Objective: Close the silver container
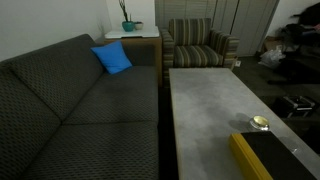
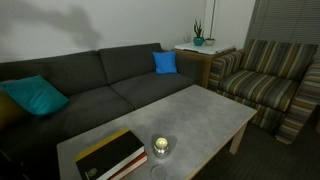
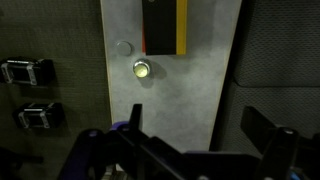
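Shows the silver container (image 3: 142, 69) standing on the grey desk (image 3: 180, 100), top open, yellowish inside facing up. Puts it nr the long desk edge away from the sofa (image 1: 60, 100), just off the short end of the black box w/ yellow edge (image 3: 165, 25), close but not touching. Matches in both exterior views: tin by the box's end, toward that same edge.

Also shows a small pale round disc (image 3: 124, 47) closer still to that edge, beside the box's corner and apart from the tin; can't tell what it is.

Shows the gripper (image 3: 195, 135) only in wrist view, at the bottom: fingers (image 3: 133, 122) spread wide, nothing btwn them. Hangs over the desk's mid stretch, well apart from the tin.

Elsewhere: blue pillow (image 1: 113, 58) on the sofa, teal pillow (image 2: 35, 97) at its other end, striped armchair (image 1: 200, 45) beyond the far short desk edge.
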You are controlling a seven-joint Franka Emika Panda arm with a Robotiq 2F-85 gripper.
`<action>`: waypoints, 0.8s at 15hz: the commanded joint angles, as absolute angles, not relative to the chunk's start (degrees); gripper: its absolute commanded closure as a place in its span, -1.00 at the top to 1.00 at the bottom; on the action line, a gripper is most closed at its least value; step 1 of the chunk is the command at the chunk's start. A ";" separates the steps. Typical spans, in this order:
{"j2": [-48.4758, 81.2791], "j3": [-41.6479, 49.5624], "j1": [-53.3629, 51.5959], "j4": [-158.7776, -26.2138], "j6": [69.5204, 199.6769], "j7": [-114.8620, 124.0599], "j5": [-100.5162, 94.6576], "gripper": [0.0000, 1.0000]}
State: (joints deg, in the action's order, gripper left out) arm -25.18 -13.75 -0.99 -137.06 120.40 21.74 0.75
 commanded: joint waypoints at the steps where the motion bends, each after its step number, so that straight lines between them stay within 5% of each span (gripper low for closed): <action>1: -24.74 -12.66 -1.81 -137.34 120.56 21.81 0.13 1.00; 12: -20.29 -8.38 -0.86 -143.52 128.12 21.39 -2.26 1.00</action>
